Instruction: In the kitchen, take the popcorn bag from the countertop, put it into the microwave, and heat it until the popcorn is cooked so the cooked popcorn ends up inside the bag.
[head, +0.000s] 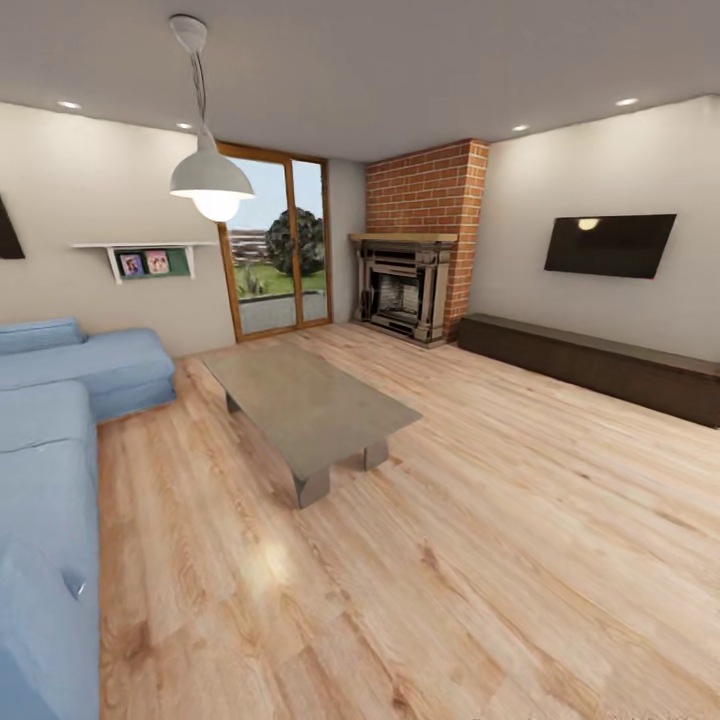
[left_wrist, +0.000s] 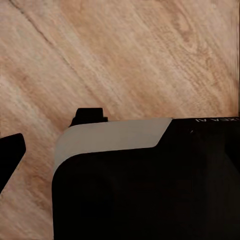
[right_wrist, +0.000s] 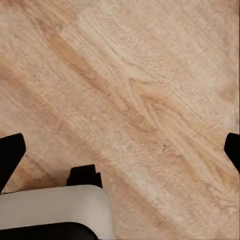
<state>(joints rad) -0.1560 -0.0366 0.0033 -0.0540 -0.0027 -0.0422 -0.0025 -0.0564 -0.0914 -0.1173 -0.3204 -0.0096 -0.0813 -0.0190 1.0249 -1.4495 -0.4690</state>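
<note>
I am in a living room with a pale wood floor (head: 480, 560). The kitchen, popcorn bag, countertop, microwave and popcorn are out of view. Both wrist views look down at the floor planks. My right gripper (right_wrist: 120, 155) is open, its dark fingertips (right_wrist: 11, 152) far apart over bare floor, with nothing between them. My left gripper (left_wrist: 120, 150) is open too, one fingertip (left_wrist: 10, 152) at the picture's edge and the other lost against my black and white base (left_wrist: 145, 185) below it.
A blue sofa (head: 50, 480) runs along the left. A low grey coffee table (head: 310, 405) stands ahead. Beyond are a glass patio door (head: 280, 245), a brick fireplace (head: 410, 285), a wall TV (head: 610, 245) and a long dark low cabinet (head: 600, 365). Open floor lies right.
</note>
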